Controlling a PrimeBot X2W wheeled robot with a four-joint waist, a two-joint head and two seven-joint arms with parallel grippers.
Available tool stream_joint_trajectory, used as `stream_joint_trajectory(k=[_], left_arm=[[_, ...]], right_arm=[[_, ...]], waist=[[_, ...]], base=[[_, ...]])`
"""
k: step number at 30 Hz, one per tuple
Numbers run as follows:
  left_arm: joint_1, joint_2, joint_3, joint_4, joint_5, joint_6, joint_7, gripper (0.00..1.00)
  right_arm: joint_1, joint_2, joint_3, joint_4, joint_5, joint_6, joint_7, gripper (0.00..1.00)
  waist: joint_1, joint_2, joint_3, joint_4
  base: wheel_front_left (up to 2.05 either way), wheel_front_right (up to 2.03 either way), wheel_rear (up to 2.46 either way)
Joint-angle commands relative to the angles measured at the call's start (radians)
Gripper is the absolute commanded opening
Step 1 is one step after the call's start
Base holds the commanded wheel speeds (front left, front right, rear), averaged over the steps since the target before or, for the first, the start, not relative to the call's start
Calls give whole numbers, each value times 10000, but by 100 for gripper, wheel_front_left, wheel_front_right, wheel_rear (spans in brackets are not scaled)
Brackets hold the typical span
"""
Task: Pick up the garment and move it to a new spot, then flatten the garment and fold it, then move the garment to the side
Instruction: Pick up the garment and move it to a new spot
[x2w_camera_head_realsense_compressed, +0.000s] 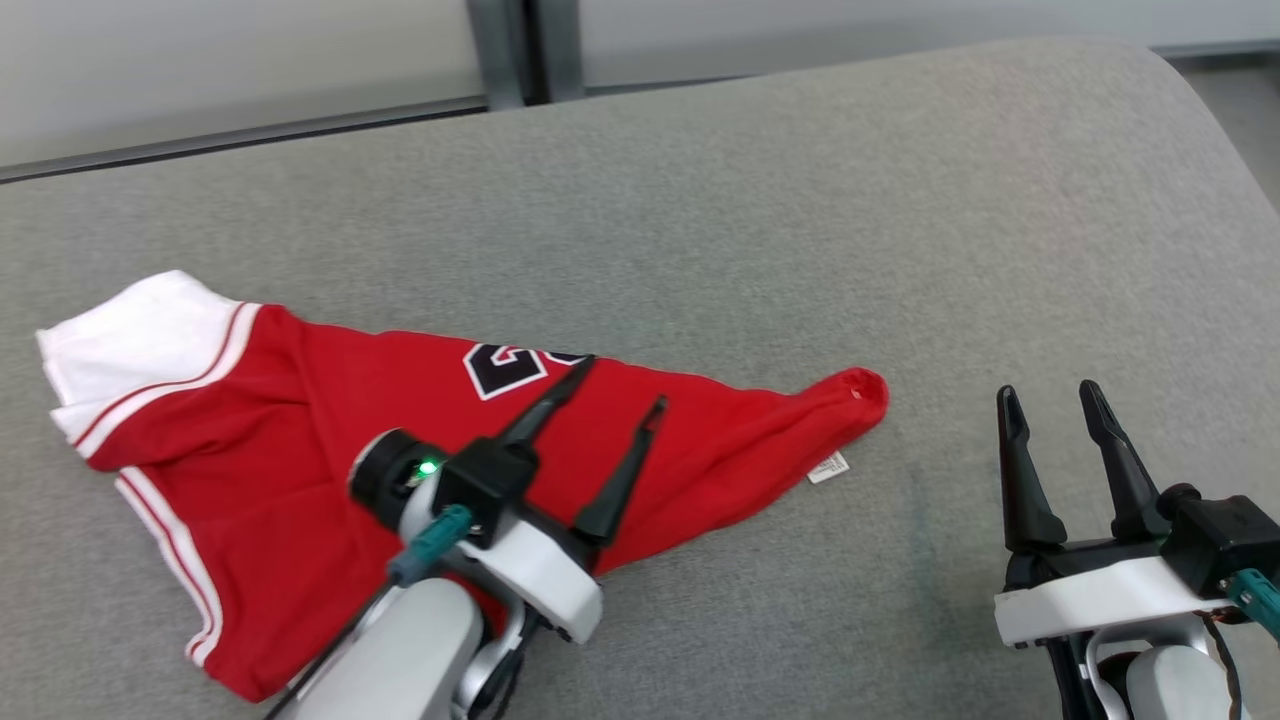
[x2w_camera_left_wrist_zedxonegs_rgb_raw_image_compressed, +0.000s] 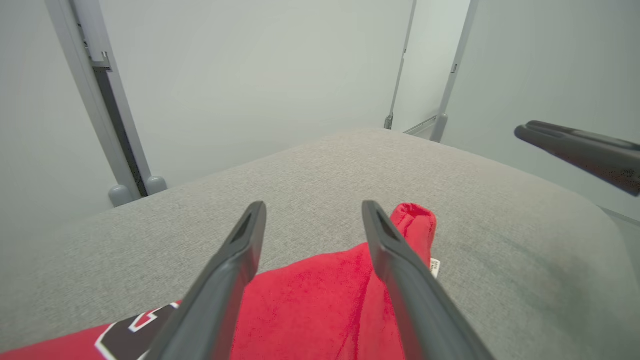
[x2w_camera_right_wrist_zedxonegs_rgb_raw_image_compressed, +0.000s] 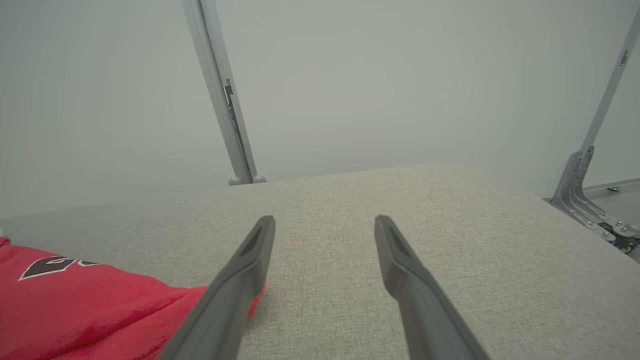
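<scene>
Left tool (x2w_camera_head_realsense_compressed: 625, 382), fingers spread, empty, over the red garment (x2w_camera_head_realsense_compressed: 300, 420) lying rumpled at centre-left on the grey cushion (x2w_camera_head_realsense_compressed: 800, 200); right tool (x2w_camera_head_realsense_compressed: 1047, 390) spread, lower right. Flattening apparently pending: next, pinch opposite edges and draw them apart.

A black number (x2w_camera_head_realsense_compressed: 505, 368) with a white edge is showing on the red jersey (x2w_camera_head_realsense_compressed: 300, 410), beginning with a 2, and the rest is running off the cloth's edge. A small white tag (x2w_camera_head_realsense_compressed: 829, 466) is carrying print too small to read.
</scene>
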Motion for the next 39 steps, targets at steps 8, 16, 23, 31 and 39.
stream_joint_trajectory(k=[8,16,23,31,39], left_arm=[[1185,646,2099,-528,-784,1098,-309,100],[2289,1280,3859,-1209,-778,1390,-320,100],[3122,1507,4401,-1377,-829,972,-304,100],[3710,1429,4390,-1360,-754,838,-305,100],[3821,1401,4359,-1344,-724,903,-305,100]], right_arm=[[432,-362,-91,-380,-110,-3,448,100],[847,-504,-129,-721,-82,-3,852,100],[1202,-621,-126,-875,5,-3,1124,100],[1738,-594,-223,-1107,8,-3,1400,100],[1891,-572,-205,-1263,22,-3,1559,100]], waist=[[0,0,-1068,1186],[0,0,-1640,1758],[0,0,-2074,1862],[0,0,-2506,1826],[0,0,-2574,1789]], base=[[0,0,0],[0,0,0],[0,0,0],[0,0,0],[0,0,0]])
